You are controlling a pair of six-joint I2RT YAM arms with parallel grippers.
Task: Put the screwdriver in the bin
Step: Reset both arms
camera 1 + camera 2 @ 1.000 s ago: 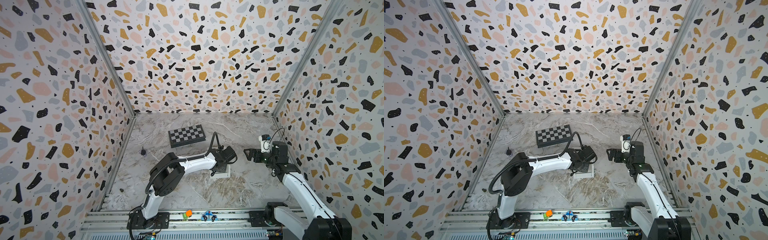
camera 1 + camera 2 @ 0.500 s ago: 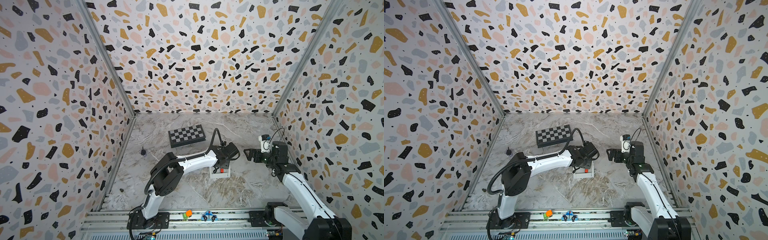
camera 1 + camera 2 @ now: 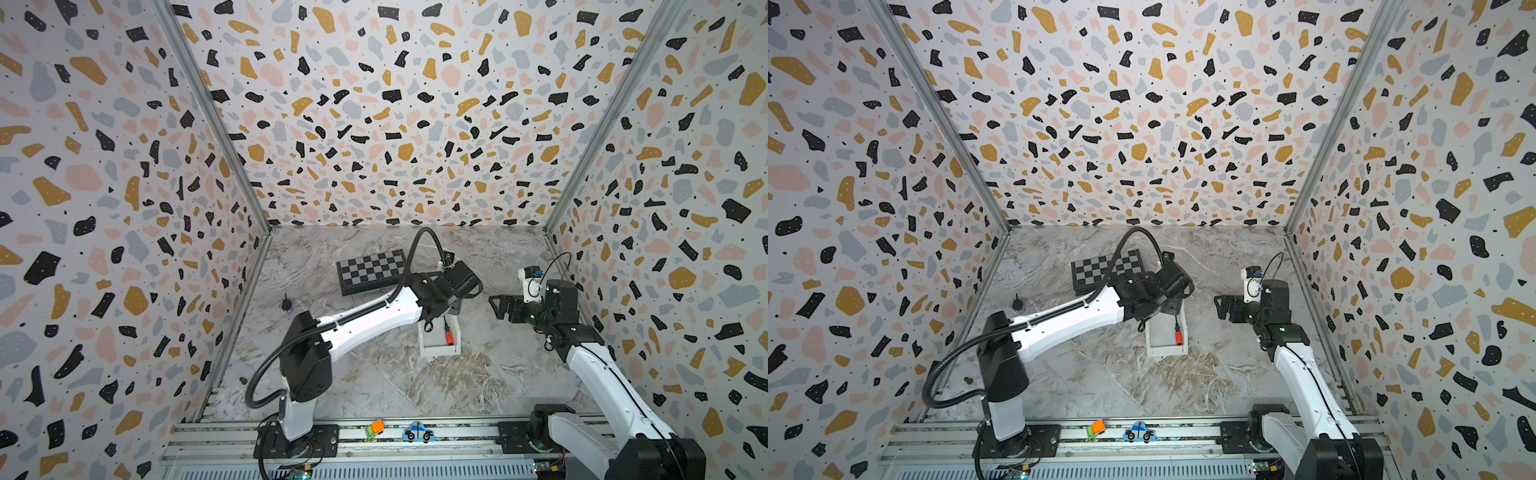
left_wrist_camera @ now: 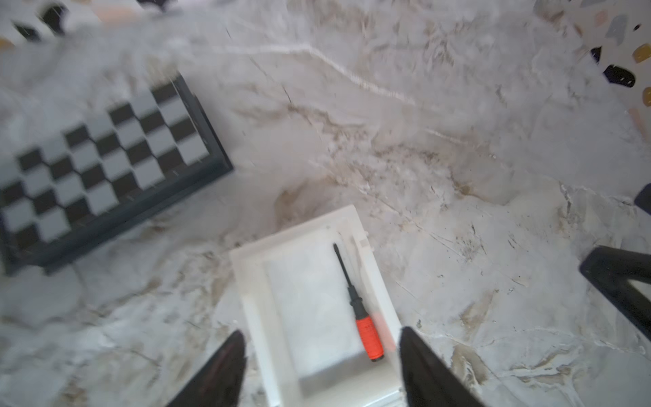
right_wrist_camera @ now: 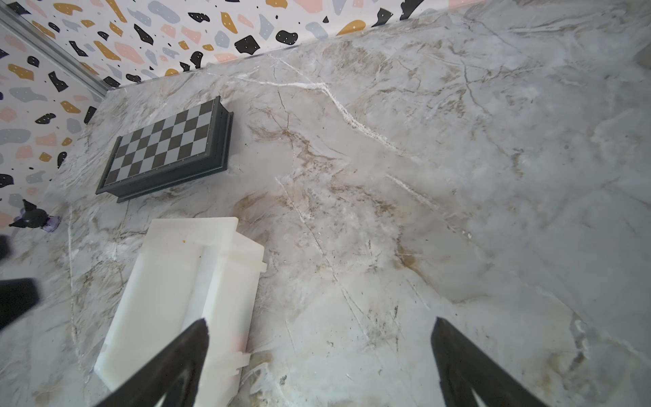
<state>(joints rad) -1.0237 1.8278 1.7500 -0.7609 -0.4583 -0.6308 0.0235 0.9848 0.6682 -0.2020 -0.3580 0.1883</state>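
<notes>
Left fingers: the left gripper (image 4: 320, 356) stood spread wide, its two dark fingers (image 4: 225, 363) on either side of the bin's near end, holding nothing.
Right fingers: the right gripper (image 5: 318, 352) was likewise wide apart and empty, hanging over bare marble to one side of the bin.
Screwdriver: the screwdriver (image 4: 359, 310) lay flat inside the bin (image 4: 260, 317), along one long wall, orange-red handle toward the left gripper, shaft pointing away.
Bin edges: low white walls stood on all sides; the floor beside the screwdriver was free.
Chessboard: the chessboard (image 3: 371, 271) lay farther back, apart from the bin, with a strip of marble between them.
Open room: bare marble table (image 3: 490, 374) stretched in front of the bin and between the bin and the right arm.
Small dark figure: a small dark figure (image 3: 1017, 303) stood near the left wall, well apart from the bin.
Front rail: an orange-and-green toy (image 3: 374, 428) and a blue toy car (image 3: 419, 432) sat on the rail.
View differences: in both top views the left arm covered the bin's far end; the left wrist view showed the whole screwdriver; the right wrist view showed the bin (image 5: 169, 299) but not the screwdriver.
</notes>
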